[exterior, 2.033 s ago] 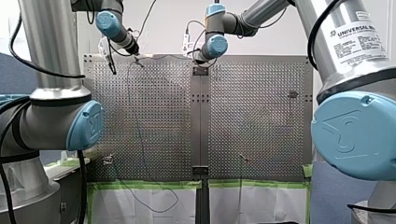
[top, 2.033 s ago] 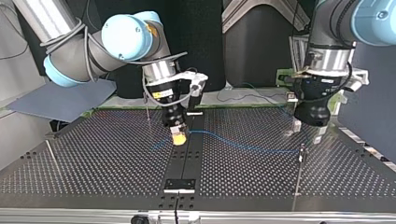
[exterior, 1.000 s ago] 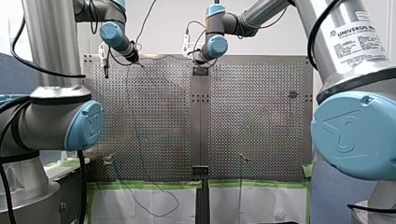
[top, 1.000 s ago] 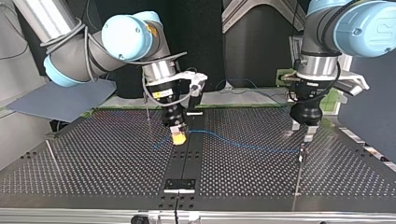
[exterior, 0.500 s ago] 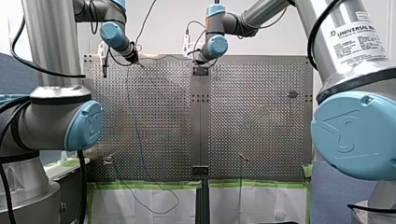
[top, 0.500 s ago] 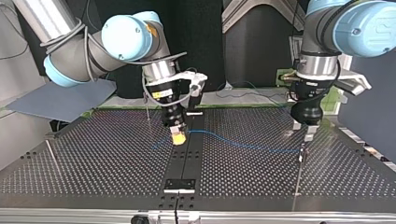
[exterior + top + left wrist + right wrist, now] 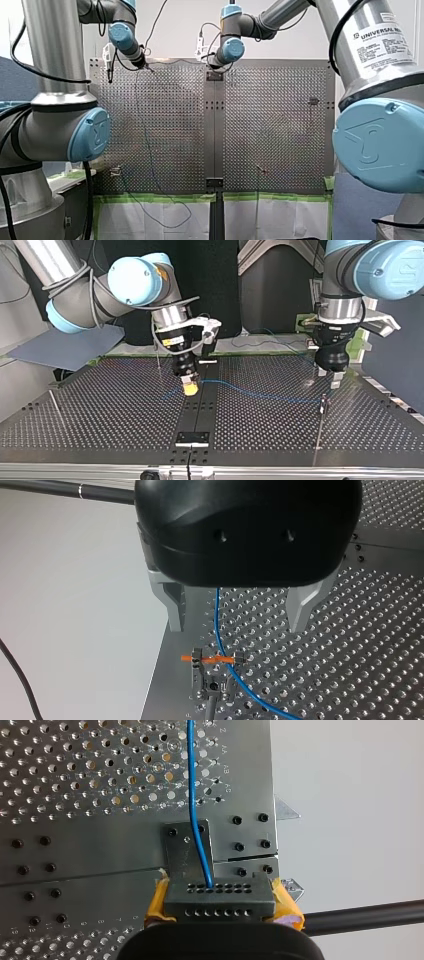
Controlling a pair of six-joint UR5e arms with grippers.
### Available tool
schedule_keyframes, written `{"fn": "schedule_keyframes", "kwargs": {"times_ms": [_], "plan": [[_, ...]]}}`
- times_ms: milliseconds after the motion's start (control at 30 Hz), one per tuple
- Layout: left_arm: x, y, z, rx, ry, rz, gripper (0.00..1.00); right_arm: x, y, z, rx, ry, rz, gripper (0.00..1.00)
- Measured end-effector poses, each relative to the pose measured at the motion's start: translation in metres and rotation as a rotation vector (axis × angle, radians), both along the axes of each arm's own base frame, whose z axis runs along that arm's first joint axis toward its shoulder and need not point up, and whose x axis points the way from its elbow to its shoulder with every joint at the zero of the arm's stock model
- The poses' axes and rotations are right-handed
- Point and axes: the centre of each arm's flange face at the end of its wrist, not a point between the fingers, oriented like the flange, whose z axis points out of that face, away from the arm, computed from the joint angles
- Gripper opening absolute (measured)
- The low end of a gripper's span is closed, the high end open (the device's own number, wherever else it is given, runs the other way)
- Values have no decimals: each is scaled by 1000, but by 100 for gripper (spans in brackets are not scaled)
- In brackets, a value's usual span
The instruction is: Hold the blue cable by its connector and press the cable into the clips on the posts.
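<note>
The thin blue cable [image 7: 260,396] runs across the perforated table [image 7: 110,420]. Its dark grey connector [image 7: 220,900] sits between the yellow pads of my right gripper [image 7: 222,912], which is shut on it; in the top view that gripper [image 7: 190,387] stands near the table's middle. My left gripper [image 7: 237,625] is open, its metal fingers [image 7: 175,605] astride the cable without touching it, just above a post's clip [image 7: 215,662] with an orange piece where the cable lies. In the top view my left gripper [image 7: 330,377] hangs over that post [image 7: 323,401] at the right.
More thin posts stand on the table: one behind my right gripper [image 7: 158,360] and one at the top view's far left [image 7: 54,405]. In the front view posts [image 7: 116,171] [image 7: 260,169] stand near the front edge, where the cable [image 7: 150,150] trails off in a loop.
My left gripper has turned about its wrist and shifted slightly toward the top view's left above the post. My right gripper has stayed put with the connector.
</note>
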Motion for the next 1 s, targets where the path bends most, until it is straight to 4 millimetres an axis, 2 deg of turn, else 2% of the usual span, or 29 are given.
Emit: {"fn": "schedule_keyframes", "kwargs": {"times_ms": [300, 633, 1000], "plan": [[-4, -5, 1, 0, 2, -13, 100, 0, 1, 0, 1, 0, 4, 0], [-19, -19, 18, -1, -52, -59, 100, 0, 0, 0, 2, -1, 1, 0], [4, -43, 17, -23, -58, -150, 100, -1, -1, 0, 2, -3, -1, 0]]}}
